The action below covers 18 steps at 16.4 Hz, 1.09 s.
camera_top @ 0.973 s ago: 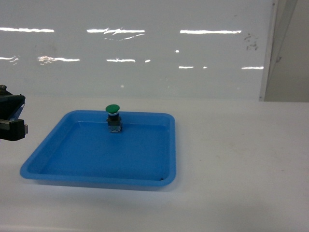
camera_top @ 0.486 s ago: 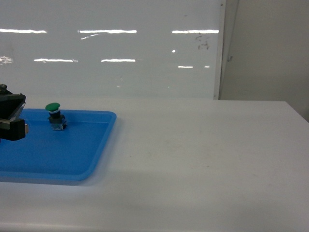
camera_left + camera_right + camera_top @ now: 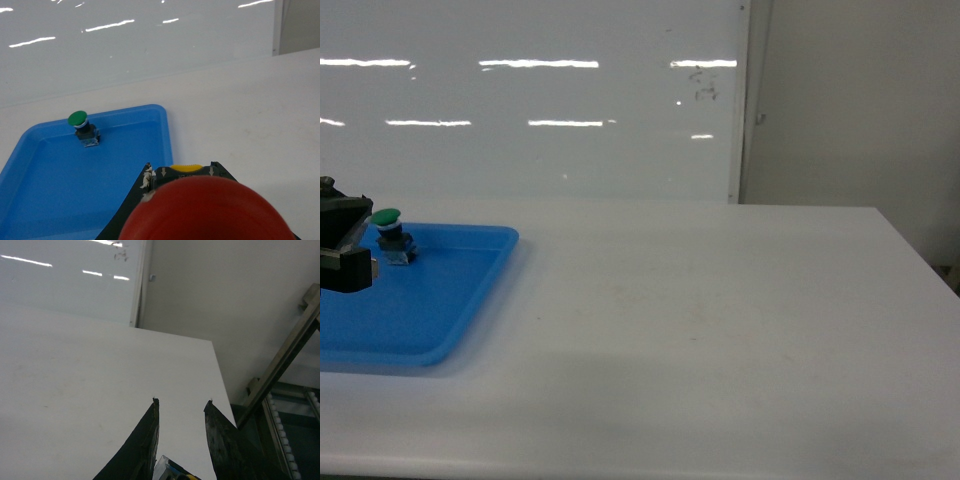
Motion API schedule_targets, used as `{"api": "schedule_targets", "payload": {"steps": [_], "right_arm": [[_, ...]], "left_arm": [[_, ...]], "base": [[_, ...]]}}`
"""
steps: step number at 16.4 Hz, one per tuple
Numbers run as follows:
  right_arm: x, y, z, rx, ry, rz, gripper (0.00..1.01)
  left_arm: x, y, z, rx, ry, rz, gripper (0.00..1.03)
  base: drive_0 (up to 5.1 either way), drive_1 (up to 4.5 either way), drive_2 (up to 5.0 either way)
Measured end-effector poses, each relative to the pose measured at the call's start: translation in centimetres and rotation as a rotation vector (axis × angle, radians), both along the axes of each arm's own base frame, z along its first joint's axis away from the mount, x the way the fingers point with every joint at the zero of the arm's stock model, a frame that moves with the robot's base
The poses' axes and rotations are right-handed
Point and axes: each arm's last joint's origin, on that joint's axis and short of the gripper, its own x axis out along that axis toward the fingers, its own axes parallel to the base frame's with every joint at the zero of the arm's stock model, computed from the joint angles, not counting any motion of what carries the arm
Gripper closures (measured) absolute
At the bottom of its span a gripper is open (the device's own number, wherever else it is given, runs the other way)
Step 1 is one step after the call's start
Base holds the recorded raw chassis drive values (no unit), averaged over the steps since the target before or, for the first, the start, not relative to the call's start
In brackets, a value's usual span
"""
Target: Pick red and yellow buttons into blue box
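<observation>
Left gripper clamped on red button | right gripper clamped on yellow button

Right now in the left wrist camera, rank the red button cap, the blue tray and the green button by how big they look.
1. Blue tray, looking biggest.
2. Red button cap; it fills the bottom only because it sits right against the lens.
3. Green button, clearly smallest, standing at the tray's far edge.

The head camera looks level across the white table toward the wall. The left wrist camera looks down, close, sharing the blue tray and green button. The right wrist camera faces the table's far corner.
</observation>
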Motion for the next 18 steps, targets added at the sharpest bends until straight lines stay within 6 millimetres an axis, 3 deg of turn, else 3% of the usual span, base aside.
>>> {"api": "schedule_targets", "payload": {"steps": [18], "right_arm": [[-0.01,0.09,0.01,0.000,-0.001,0.005,0.75]], "left_arm": [[0.00,-0.01,-0.01,0.000,0.001,0.000,0.77]], "base": [[4.6,-3.71,-0.9]]}}
